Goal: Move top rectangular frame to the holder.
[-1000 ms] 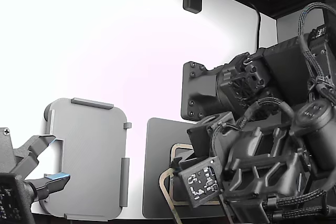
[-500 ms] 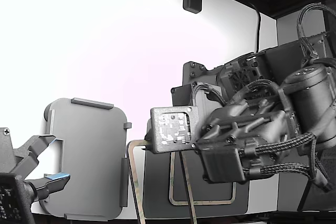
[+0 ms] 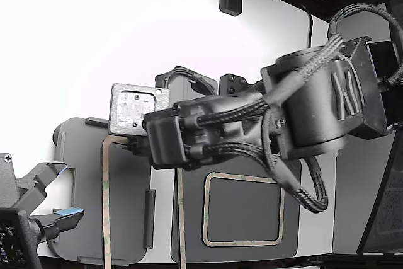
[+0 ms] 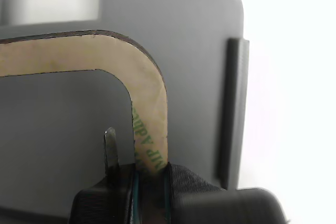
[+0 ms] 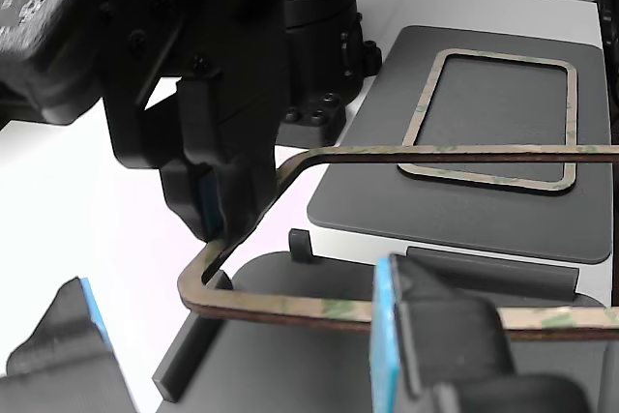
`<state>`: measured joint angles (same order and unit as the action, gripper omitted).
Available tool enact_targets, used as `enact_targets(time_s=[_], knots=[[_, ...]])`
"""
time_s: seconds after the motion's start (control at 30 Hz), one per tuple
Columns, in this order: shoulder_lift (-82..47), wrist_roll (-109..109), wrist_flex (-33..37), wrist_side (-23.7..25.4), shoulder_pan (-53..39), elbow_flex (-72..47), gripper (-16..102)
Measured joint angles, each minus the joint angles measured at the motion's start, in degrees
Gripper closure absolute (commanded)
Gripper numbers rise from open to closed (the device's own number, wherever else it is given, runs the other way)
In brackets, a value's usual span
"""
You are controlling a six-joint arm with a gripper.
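My gripper (image 3: 133,145) is shut on the edge of the top rectangular frame (image 3: 105,206), a thin tan rounded rectangle with an open middle. It holds the frame just above the light grey holder (image 3: 129,218) at the exterior view's left. In the wrist view the jaws (image 4: 137,167) pinch the tan strip (image 4: 142,72) near a corner, with the holder (image 4: 199,35) and one raised tab behind it. The other view shows the gripper (image 5: 215,212) holding the frame (image 5: 319,154) a little above the holder (image 5: 280,367). Whether the frame touches the holder cannot be told.
A second tan frame (image 3: 205,212) lies on the dark grey mat (image 3: 189,237) beside the holder; it also shows in the other view (image 5: 498,177). A second arm's open gripper with blue pads (image 3: 66,213) sits at the holder's near edge, close to the frame (image 5: 387,336).
My arm has swung to the exterior view's left, carrying the frame from over the dark mat to over the holder. The second gripper has not moved.
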<state>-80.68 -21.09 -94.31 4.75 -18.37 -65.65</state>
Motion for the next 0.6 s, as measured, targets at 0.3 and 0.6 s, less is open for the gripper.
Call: enact_targets(time_s=[0.3,0.6], knots=[[7.1,-0.4,0.0,1.8,2.0,4.8,97],[12.0,1.4,0.0,2.6,2.0,8.8,97]])
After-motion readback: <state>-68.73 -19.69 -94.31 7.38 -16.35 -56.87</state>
